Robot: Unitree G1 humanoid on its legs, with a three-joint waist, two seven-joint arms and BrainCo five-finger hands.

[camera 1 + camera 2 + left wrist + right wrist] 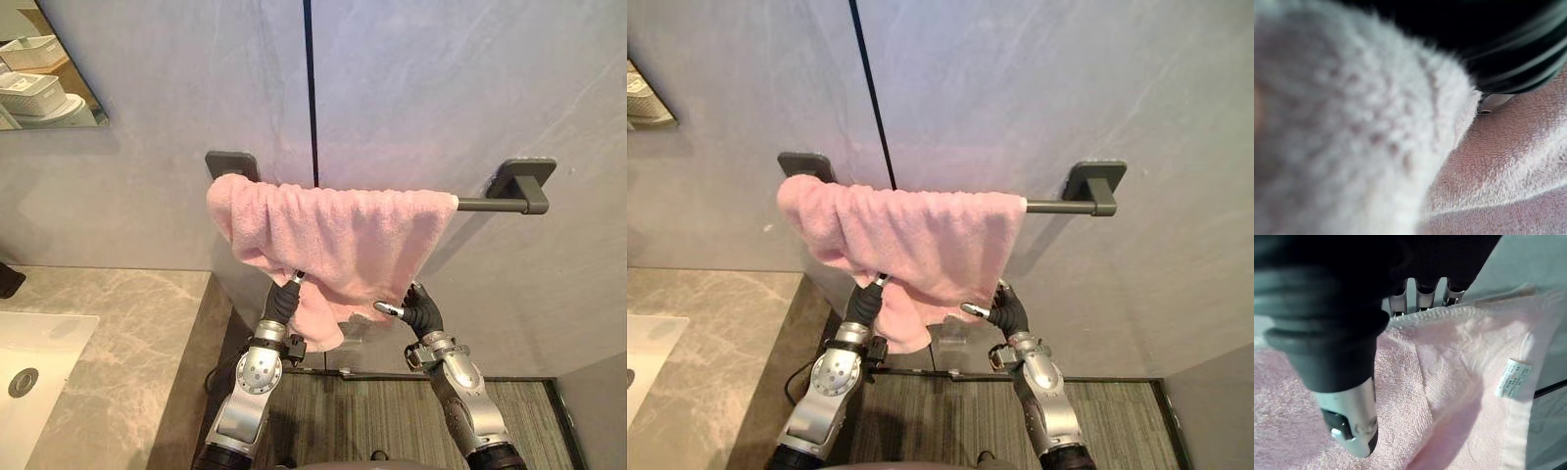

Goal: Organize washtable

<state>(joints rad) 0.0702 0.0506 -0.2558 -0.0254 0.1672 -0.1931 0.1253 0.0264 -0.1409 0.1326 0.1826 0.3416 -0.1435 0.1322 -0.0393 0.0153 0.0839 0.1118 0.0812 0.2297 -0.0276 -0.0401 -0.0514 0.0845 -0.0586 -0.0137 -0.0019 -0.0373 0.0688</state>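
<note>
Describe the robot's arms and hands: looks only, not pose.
Both arms are silver-grey metal in chunky segments. The left arm has a round disc joint and the right arm a tapered shell. The left hand and right hand wear dark ribbed covers over back and wrist. The right hand's thumb is silver with a dark tip.

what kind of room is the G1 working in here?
Most likely a bathroom: a pink towel hangs over a wall-mounted towel bar, and to its left a marble-look counter holds a white sink, with a mirror corner above.
</note>
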